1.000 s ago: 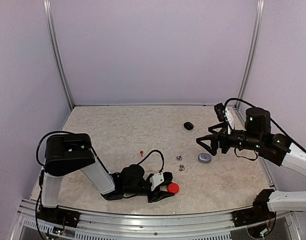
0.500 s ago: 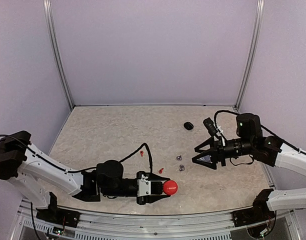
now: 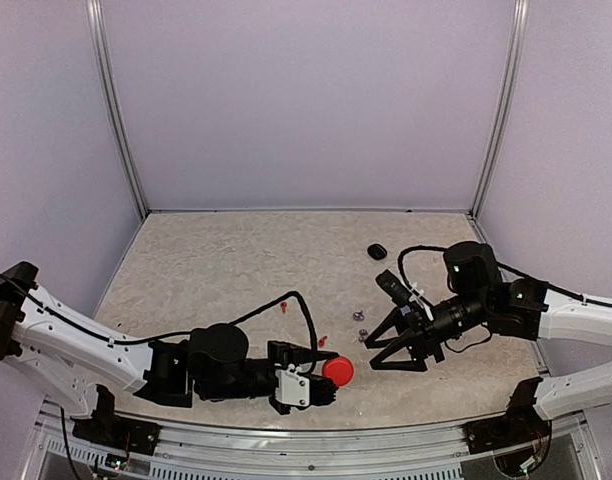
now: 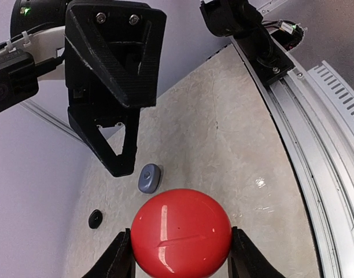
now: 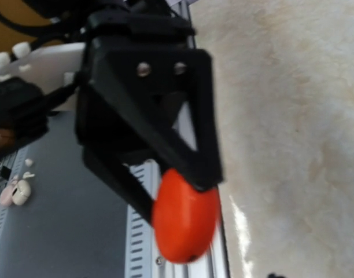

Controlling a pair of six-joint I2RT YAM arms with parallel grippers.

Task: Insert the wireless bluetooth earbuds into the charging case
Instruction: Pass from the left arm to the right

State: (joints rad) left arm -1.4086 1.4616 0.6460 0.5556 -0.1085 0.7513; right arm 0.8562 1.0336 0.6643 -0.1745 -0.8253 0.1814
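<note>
With our left tool (image 3: pixel 329 381) pinching the red charging case (image 3: pixel 338 370) by the near edge of the tabletop (image 3: pixel 236 260), red earbuds (image 3: pixel 322 341) loose just beyond, we should bring our spread, empty right tool (image 3: pixel 371 355) in squarely to take it over.

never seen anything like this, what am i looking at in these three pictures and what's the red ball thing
These are two robot arms bolted at the near edge of a table. The wide picture looks down from above and behind them. The other two come from small cameras on each arm's wrist.

Each arm ends in a two-finger claw. The left claw is closed on your "ball", which is a rounded red case. In the left wrist picture you can see its fingers pressing the case's sides. The right claw hangs over the table with its fingers apart and holds nothing.

On the table lie a black case, a grey-blue case, tiny red earbuds and silvery earbuds.
</note>
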